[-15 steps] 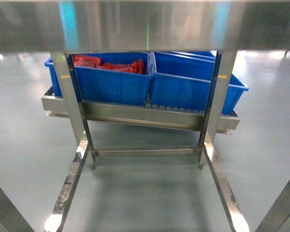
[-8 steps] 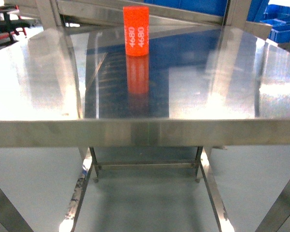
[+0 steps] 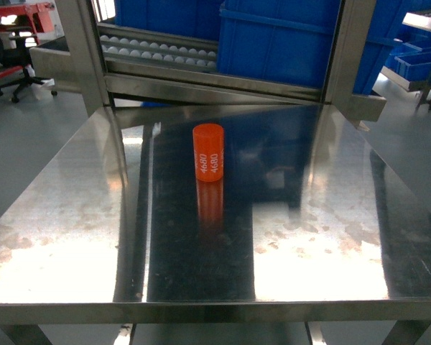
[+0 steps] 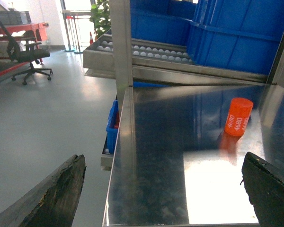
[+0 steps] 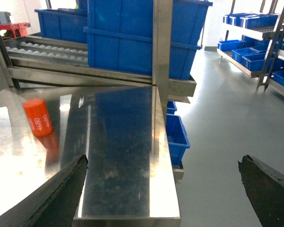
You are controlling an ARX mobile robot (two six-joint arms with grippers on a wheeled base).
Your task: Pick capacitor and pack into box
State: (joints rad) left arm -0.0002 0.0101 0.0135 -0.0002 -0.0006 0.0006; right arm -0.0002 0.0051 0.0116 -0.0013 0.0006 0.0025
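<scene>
- Capacitor (image 3: 208, 152): orange cylinder marked "4680", standing upright on the steel tabletop (image 3: 72, 237), a little toward 12 o'clock of centre in the head view. Nothing touches it and nothing stands beside it.
- Box: blue ones visible in every view, behind the tabletop.
- Left hand (image 4: 163, 191): fingers spread wide, empty, held off the tabletop's near-left edge; the capacitor lies at about 1 o'clock from it.
- Right hand (image 5: 163, 189): likewise wide open and empty, at the near-right edge; the capacitor lies at about 10 o'clock.
- Surroundings: blue bins (image 3: 273, 43) on a roller rack (image 3: 165, 52) at 12 o'clock, well apart from the capacitor.
- Step in hand, as judged: approach to the grasp, not yet begun.
- Recommendation: close on the curved side at mid-height, fingers either side, approach level; the polished surface suggests a nudged cylinder would slide or topple.
</scene>
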